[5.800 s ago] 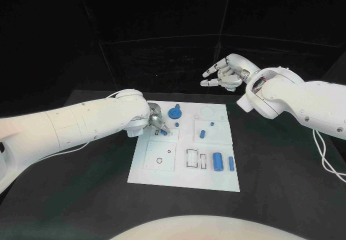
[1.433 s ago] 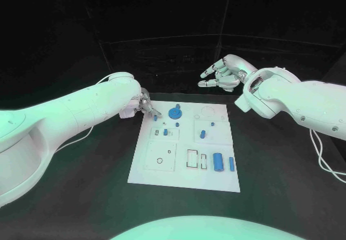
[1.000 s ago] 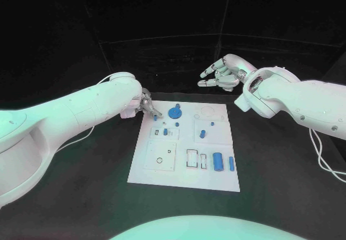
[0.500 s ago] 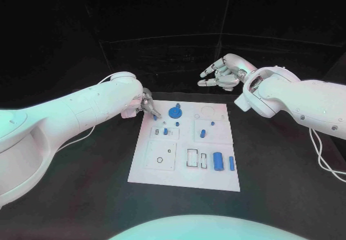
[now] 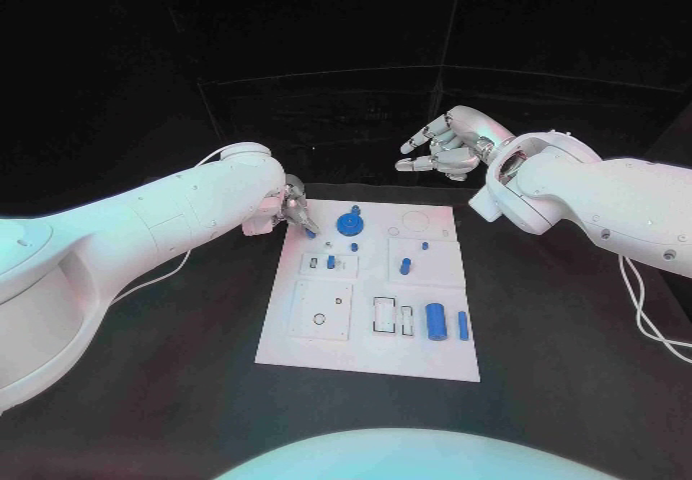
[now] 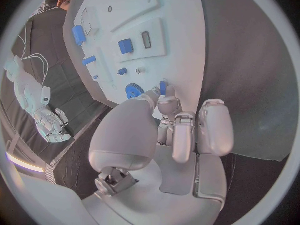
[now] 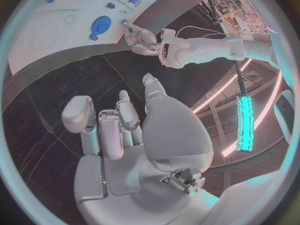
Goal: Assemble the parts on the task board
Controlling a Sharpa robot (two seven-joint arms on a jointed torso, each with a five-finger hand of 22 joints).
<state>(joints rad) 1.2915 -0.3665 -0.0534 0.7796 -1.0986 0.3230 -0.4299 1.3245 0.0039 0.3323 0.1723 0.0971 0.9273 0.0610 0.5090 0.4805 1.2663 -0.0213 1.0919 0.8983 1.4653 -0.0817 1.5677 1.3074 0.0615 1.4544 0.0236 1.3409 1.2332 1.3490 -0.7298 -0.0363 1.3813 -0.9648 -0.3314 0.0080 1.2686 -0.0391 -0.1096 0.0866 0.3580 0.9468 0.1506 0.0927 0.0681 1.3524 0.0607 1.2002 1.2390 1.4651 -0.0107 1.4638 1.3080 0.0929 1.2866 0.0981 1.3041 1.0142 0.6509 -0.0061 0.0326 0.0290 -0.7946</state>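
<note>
The white task board [image 5: 368, 345] lies in the middle of the black table. My left hand [image 5: 293, 212] hovers at the board's far left corner and pinches a small blue part [image 5: 310, 232] in its fingertips; the left wrist view shows that small blue part [image 6: 163, 88] at the board's edge [image 6: 184, 60]. A blue gear with a knob [image 5: 351, 222] stands just right of it on the board. My right hand [image 5: 450, 145] is raised beyond the board's far edge, fingers loosely bent and apart, holding nothing.
Small blue pieces [image 5: 330, 263] [image 5: 405, 266] sit in the board's middle blocks. Two blue cylinders [image 5: 436, 322] [image 5: 463, 326] lie near its right front, beside an empty rectangular slot [image 5: 385, 315]. A black-rimmed round hole is in the white block at the left front. Bare table surrounds the board.
Since the earliest frame my left hand has moved from the board's left middle to its far left corner. Over the last second neither hand has visibly moved.
</note>
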